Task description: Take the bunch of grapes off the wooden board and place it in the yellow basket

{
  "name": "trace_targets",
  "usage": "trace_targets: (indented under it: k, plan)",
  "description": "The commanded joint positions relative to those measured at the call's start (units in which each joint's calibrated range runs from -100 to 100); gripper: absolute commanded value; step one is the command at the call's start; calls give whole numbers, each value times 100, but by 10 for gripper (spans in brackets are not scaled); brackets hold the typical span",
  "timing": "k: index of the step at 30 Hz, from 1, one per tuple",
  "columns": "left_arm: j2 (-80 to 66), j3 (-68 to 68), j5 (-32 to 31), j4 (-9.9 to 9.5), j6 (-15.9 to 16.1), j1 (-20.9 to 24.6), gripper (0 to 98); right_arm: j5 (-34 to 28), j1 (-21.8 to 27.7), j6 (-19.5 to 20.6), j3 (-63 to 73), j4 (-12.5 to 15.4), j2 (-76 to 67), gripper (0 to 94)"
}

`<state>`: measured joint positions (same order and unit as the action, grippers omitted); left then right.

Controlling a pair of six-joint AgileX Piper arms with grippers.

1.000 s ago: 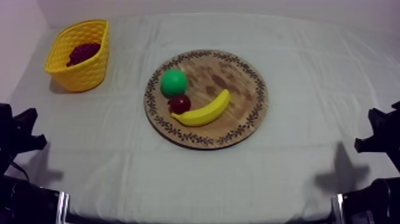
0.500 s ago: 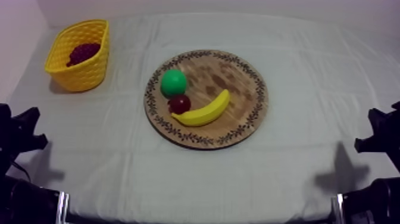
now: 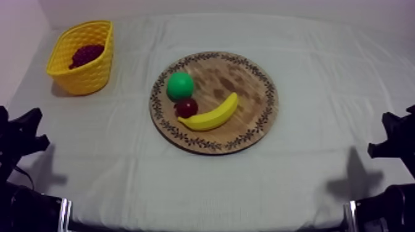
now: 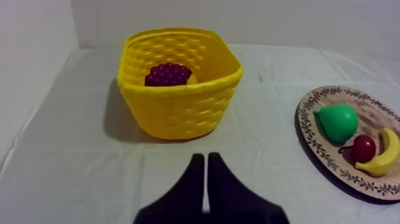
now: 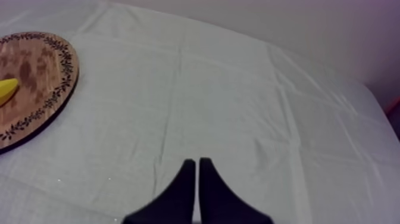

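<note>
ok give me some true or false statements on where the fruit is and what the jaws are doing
1. The bunch of grapes lies inside the yellow basket. True.
2. The banana is in the basket too. False: the banana lies on the wooden board, beside the small red fruit.
3. The pear sits on the board. True.
4. The left jaws hold the small red fruit. False: they lie together, shut on nothing, in front of the basket.
5. The right jaws are shut on nothing, over bare cloth. True.
</note>
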<state>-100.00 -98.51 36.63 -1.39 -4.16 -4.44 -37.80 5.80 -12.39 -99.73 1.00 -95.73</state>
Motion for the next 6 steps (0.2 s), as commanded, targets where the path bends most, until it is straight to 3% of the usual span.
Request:
trace_targets:
  k: [1,6]
  plan:
    - [0,-3,-8,2,-11,-1,0,-2,2,0,-4,0,-2,2]
    - [0,-4,-9,4,-23,-2,0,-2,2,1,-4,0,-2,2]
